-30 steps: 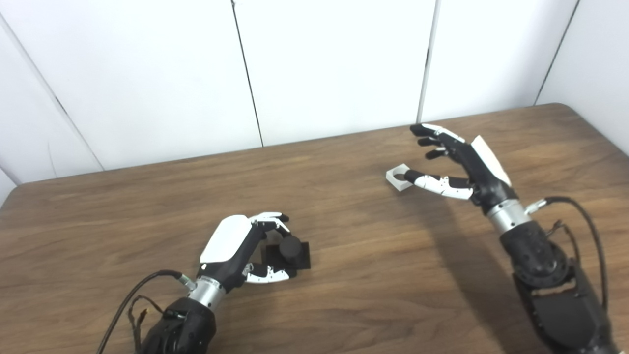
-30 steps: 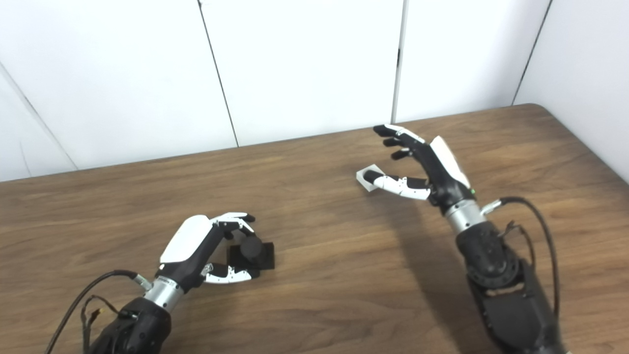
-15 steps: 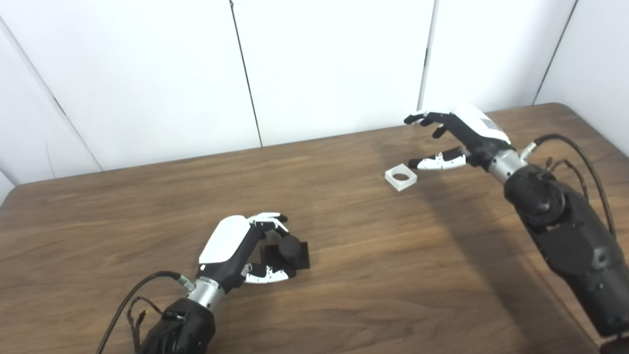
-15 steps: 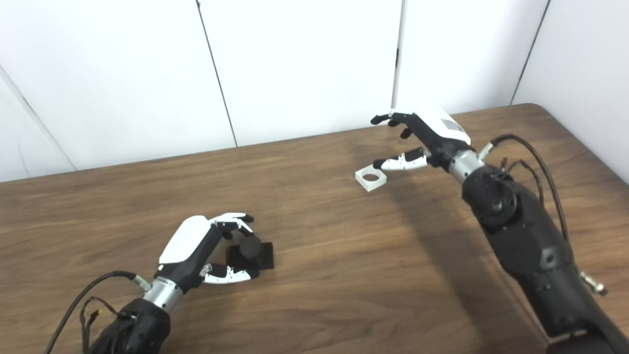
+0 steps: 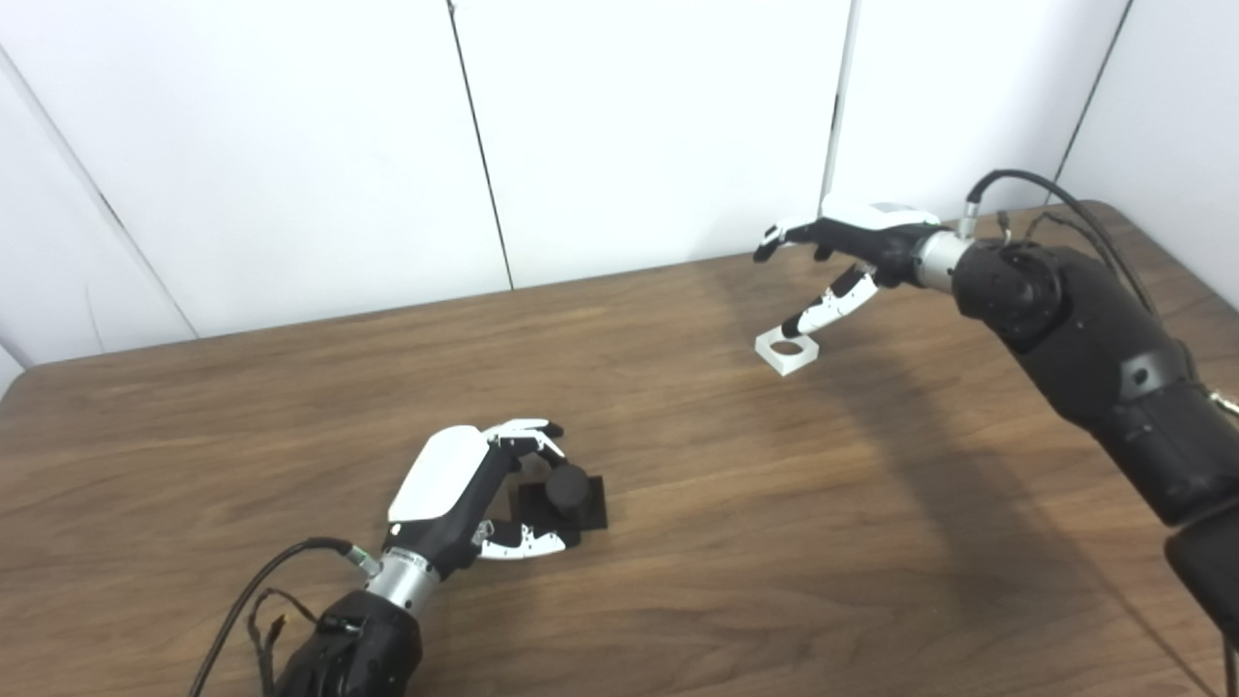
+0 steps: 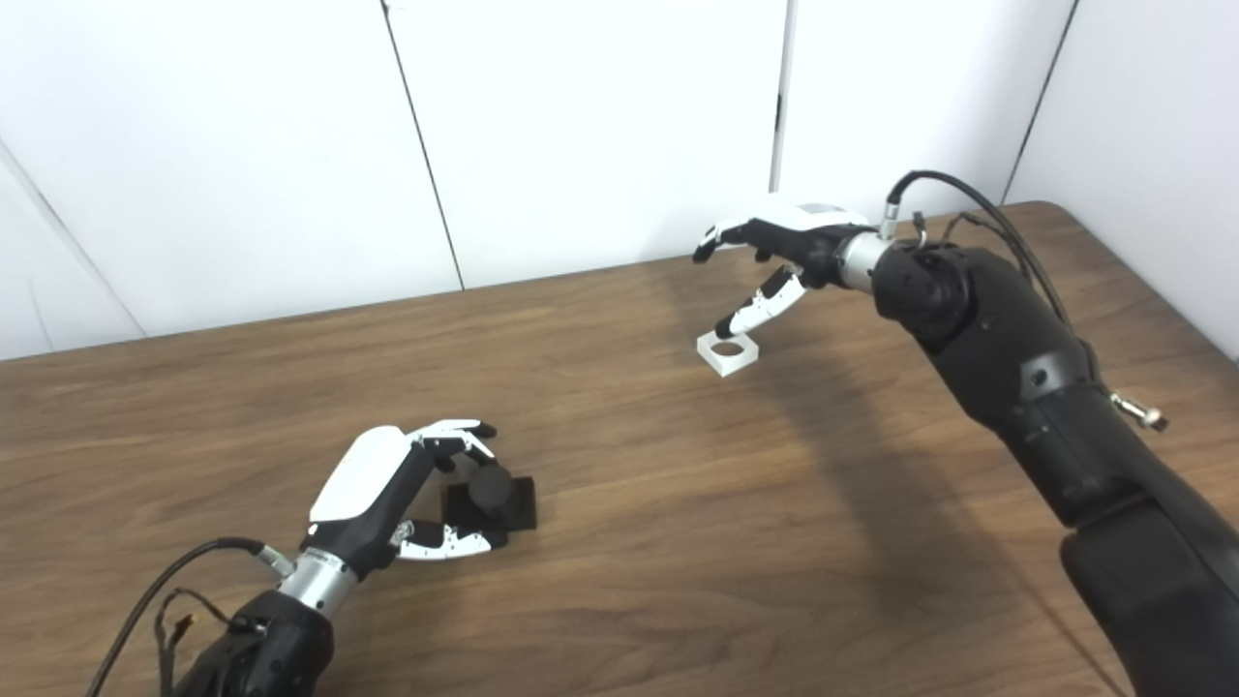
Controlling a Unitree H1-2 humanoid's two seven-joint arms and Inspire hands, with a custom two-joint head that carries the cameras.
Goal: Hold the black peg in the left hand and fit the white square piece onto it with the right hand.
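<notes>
The black peg, a short cylinder on a square black base, stands on the table at the near left. My left hand lies beside it, fingers curled around its far side and thumb along the base's front, with small gaps showing. The white square piece, with a round hole, lies flat at the far right; it also shows in the right eye view. My right hand hovers above and behind it, palm down, fingers spread, thumb tip pointing down just over the piece. It holds nothing.
The brown wooden table spans the view, with its rounded far right corner behind my right arm. White wall panels rise right behind the far edge. Cables hang off both wrists.
My right arm has swung over and down, so the hand has turned palm-down above the white piece and its thumb now points down at it. The left hand, peg and piece have not moved.
</notes>
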